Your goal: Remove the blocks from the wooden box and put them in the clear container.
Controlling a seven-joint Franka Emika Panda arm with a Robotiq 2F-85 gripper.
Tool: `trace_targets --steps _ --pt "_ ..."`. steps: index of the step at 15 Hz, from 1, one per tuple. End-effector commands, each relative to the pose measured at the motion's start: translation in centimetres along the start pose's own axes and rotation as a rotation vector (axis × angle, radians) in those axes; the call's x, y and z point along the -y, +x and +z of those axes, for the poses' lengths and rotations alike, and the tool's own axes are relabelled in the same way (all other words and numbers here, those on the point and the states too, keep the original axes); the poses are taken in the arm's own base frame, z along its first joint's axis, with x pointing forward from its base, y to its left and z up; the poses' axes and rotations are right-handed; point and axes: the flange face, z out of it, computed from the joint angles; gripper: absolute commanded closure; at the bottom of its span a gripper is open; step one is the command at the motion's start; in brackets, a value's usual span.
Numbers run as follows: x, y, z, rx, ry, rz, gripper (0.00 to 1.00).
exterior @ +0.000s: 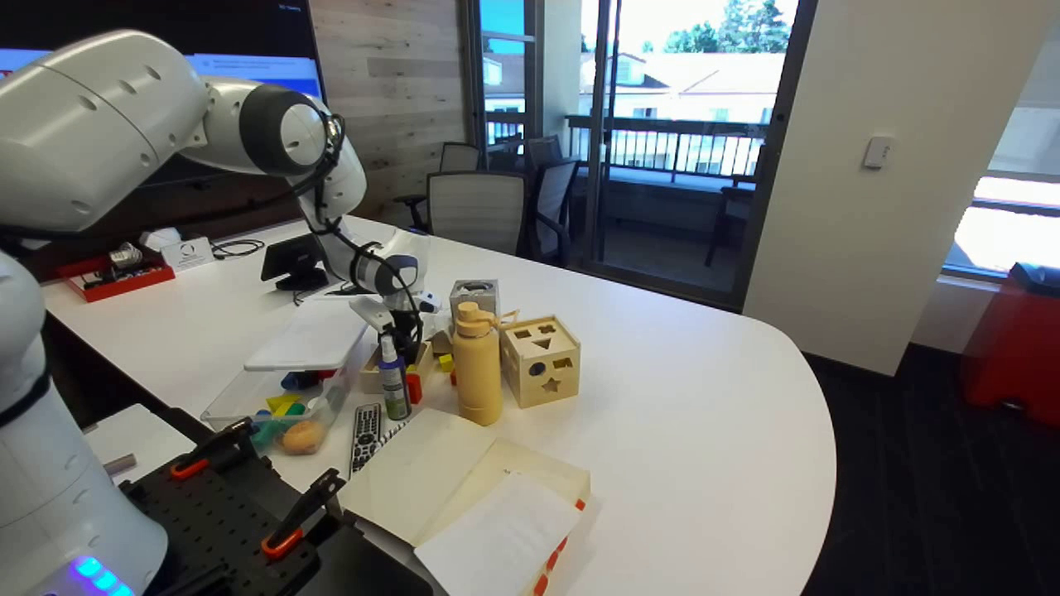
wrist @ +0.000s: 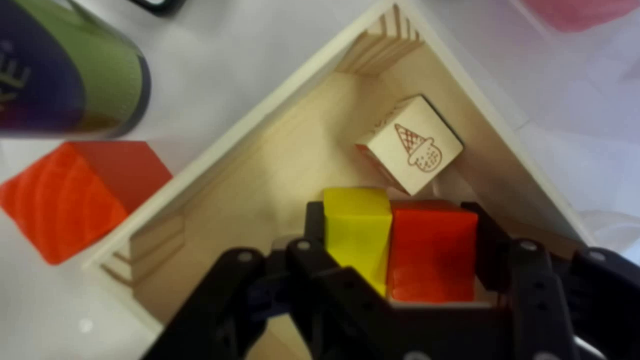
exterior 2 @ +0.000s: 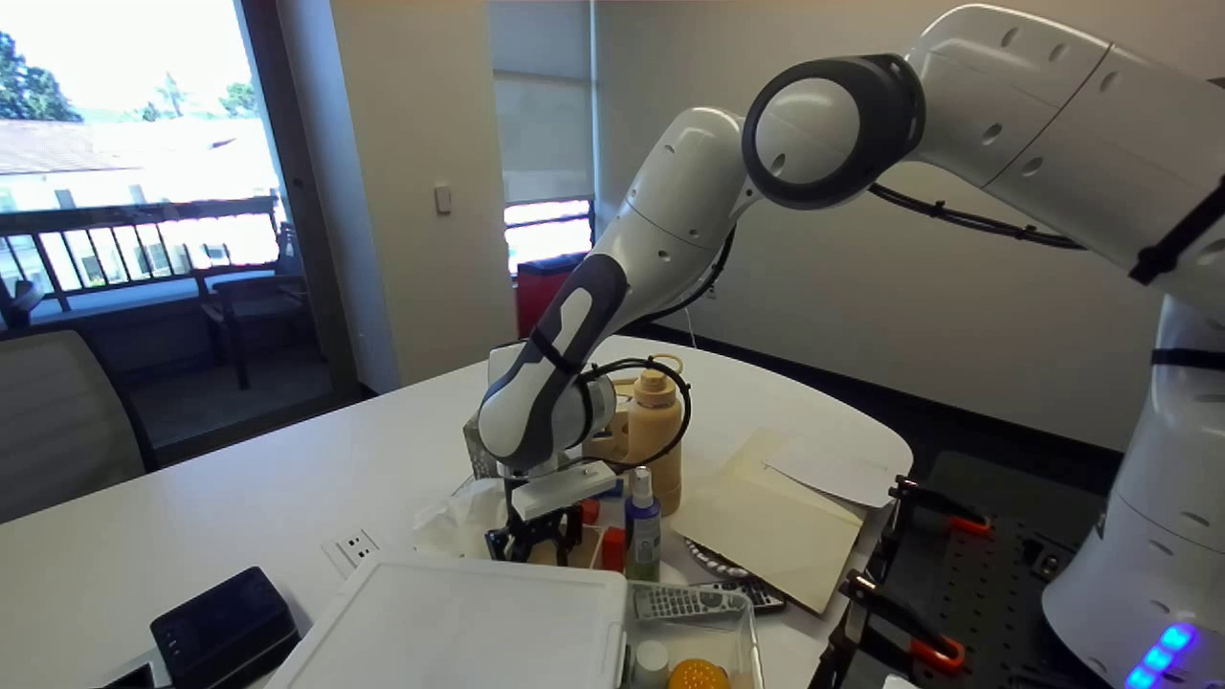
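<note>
A low open wooden box holds blocks in the wrist view; its side shows in an exterior view. My gripper is down in it, shut on a yellow block and a red block side by side. A block with an ice-cream print lies beyond them in the box. Another red block lies outside. The wooden cube with shaped holes stands beyond the bottle. The clear container holds colored pieces under a white lid; it also shows in an exterior view.
A purple-green spray bottle stands right beside the open box. A tall tan bottle stands near the cube. A grey box stands behind. A remote and an open folder lie in front.
</note>
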Motion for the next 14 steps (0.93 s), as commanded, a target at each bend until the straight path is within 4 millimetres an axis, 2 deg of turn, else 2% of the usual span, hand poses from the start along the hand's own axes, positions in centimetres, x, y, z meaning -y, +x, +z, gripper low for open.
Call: trace_targets --steps 1,9,14 --pt "-0.1 0.3 -1.6 -0.001 0.006 0.013 0.58" --pt "-0.6 -0.6 -8.2 -0.062 0.015 0.019 0.58" --pt "-1.3 -3.9 -11.7 -0.047 0.006 0.013 0.58"
